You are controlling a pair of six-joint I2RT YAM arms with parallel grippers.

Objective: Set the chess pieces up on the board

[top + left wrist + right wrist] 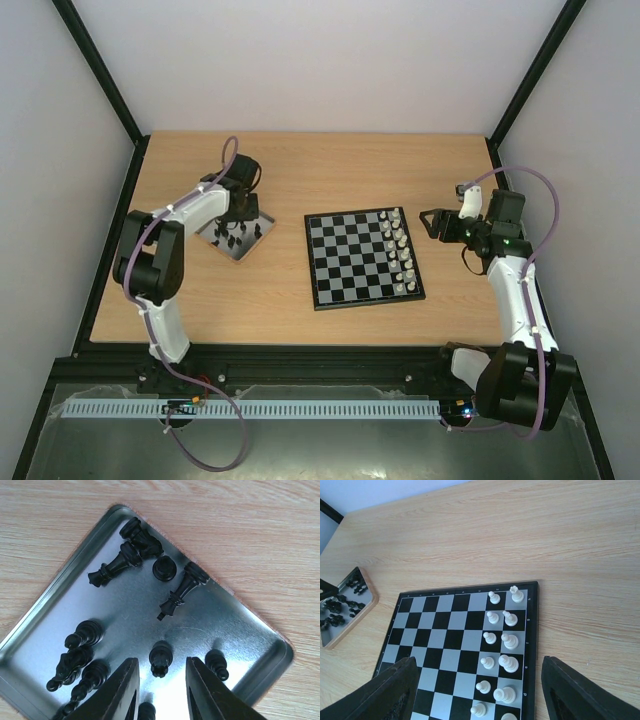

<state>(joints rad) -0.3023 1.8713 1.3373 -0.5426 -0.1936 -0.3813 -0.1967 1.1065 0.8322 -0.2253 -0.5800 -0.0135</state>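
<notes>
Holding the black pieces (pixel 120 562): a metal tray (pixel 215 625) on the left of the table (pixel 300 165) gathers them in one spot, a few lying on their sides, well apart from the board (pixel 345 265).
Left gripper (pixel 238 212): hangs over the tray pointing down, jaws parted and gripping nothing.
Piece to tool: a small black pawn (pixel 160 658) seems to stand upright in the gap between the two fingers, touching neither.
Board: the white pieces (pixel 510 640) stand in two files along its right edge; the opposite edge has no black pieces yet.
Right gripper (pixel 432 226): hovers just off the board's right edge, spread wide and empty, probably parked clear of the work.
Step in hand: closing on the pawn looks likely, since it sits centred between the fingers.
</notes>
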